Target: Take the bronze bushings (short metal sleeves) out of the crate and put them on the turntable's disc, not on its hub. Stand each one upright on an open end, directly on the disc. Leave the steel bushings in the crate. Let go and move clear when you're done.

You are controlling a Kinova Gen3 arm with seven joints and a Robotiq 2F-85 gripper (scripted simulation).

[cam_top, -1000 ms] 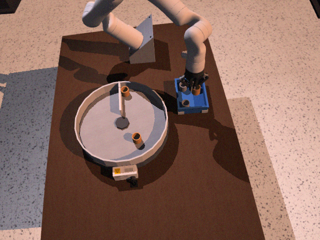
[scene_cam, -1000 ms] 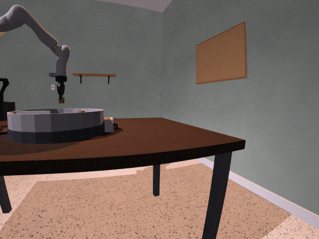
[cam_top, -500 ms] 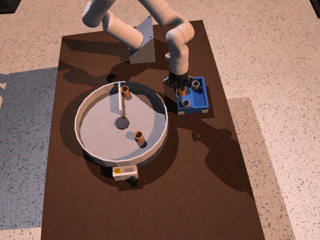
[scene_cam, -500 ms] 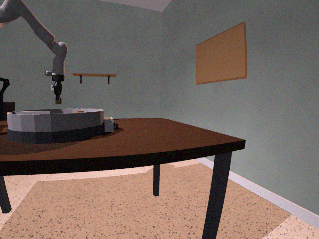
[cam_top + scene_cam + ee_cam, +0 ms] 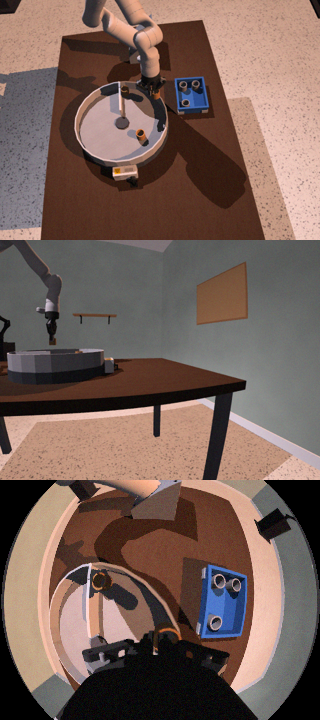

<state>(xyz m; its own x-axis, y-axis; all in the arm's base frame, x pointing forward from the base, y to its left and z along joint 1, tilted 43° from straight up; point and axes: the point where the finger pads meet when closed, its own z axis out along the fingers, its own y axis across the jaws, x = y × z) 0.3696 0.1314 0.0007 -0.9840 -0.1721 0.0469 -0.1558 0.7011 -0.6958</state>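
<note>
A dark brown wooden table [image 5: 144,379] on dark legs is seen standing on a pale speckled floor [image 5: 129,446], which is tan in the table's shadow. A plain orange-brown corkboard [image 5: 222,293] is mounted on the grey-green right wall [image 5: 279,364]. A narrow wooden shelf [image 5: 94,315] on two black brackets is fixed to the far wall. A pale skirting board [image 5: 268,436] runs along the wall's foot.
</note>
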